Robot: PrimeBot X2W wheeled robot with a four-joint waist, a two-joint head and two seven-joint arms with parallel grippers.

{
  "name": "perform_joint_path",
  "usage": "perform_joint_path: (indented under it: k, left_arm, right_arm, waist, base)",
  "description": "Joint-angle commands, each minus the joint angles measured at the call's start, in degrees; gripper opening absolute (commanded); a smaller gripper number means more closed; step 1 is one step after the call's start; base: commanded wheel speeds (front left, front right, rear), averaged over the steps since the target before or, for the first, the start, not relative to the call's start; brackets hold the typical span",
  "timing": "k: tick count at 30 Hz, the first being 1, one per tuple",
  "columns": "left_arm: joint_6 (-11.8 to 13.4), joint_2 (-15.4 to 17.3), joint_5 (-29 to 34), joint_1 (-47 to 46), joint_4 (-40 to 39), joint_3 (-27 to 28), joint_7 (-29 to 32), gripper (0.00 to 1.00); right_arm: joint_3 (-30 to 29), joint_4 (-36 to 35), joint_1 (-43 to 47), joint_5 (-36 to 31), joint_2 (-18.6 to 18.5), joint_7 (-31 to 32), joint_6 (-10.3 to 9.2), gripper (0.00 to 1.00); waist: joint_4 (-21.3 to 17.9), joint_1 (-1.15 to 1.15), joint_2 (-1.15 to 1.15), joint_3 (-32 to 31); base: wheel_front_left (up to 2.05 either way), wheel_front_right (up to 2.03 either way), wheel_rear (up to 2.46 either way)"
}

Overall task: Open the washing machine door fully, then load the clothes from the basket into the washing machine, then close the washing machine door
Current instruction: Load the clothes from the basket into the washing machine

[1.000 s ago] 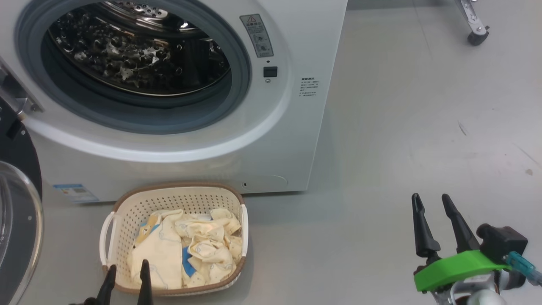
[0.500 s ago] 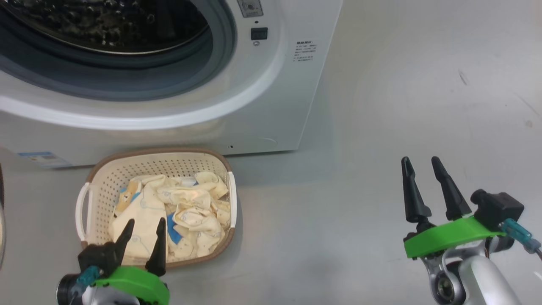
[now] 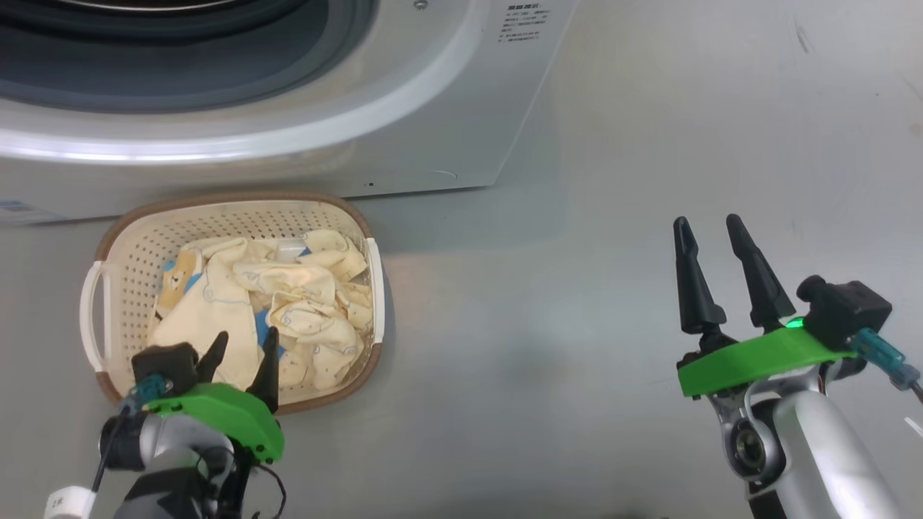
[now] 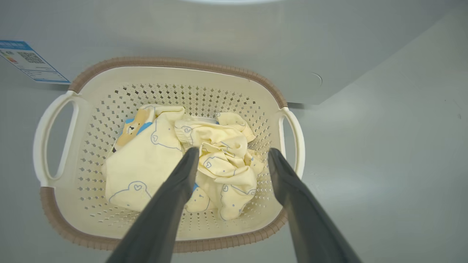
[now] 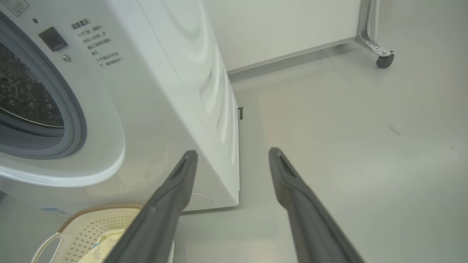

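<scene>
The small, soft cream-yellow clothes with bear outlines and blue patches (image 4: 153, 171) lie in a crumpled heap on the bottom of the small cream perforated plastic basket with the brown rim (image 4: 175, 63). The basket sits on the pale grey floor (image 3: 577, 324), just in front of the big white front-loading washing machine (image 3: 447, 108). My left hand (image 4: 234, 150) hangs over the near part of the heap, its two long dark fingers spread wide and holding nothing, so I judge the step in hand to be a pick from the basket. I'd come straight down over the bunched folds in the middle, which should gather better than the flat garment beside them. One finger lines up with the basket wall by a white loop handle (image 4: 292, 135), so I'd nudge inward first, or it may catch the plastic and drag the light tub. I'd close fully before lifting and watch for trailing cloth. The machine's grey rubber-rimmed mouth (image 5: 75, 120) stands uncovered above the basket, and its rounded white front bulges out over the far rim, so I'd keep the lift clear of it. My right hand (image 3: 706, 218) is spread and empty over bare floor, well apart. A black caster on a metal leg (image 5: 384, 60) stands far off and isn't in the way.
</scene>
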Motion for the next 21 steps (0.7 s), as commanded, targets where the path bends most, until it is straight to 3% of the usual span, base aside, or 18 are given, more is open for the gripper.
perform_joint_path:
  k: [1, 21]
  left_arm:
    - [0.0, 1.6, -2.4, -1.5, 0.4, 0.3, 1.1, 1.00]
    - [0.0, 3.7, -25.7, -12.3, 8.5, -11.5, 7.2, 1.00]
  right_arm:
    - [1.5, -1.7, -1.4, -0.6, -0.6, -0.5, 0.26, 1.00]
    - [2.5, -2.5, -6.4, -3.0, -0.6, -0.5, 0.26, 1.00]
  waist:
    - [-0.2, -0.01, 0.00, 1.2]
    - [-1.4, -0.01, 0.00, 10.1]
  base:
    - [0.00, 0.00, 0.00]
    - [0.00, 0.00, 0.00]
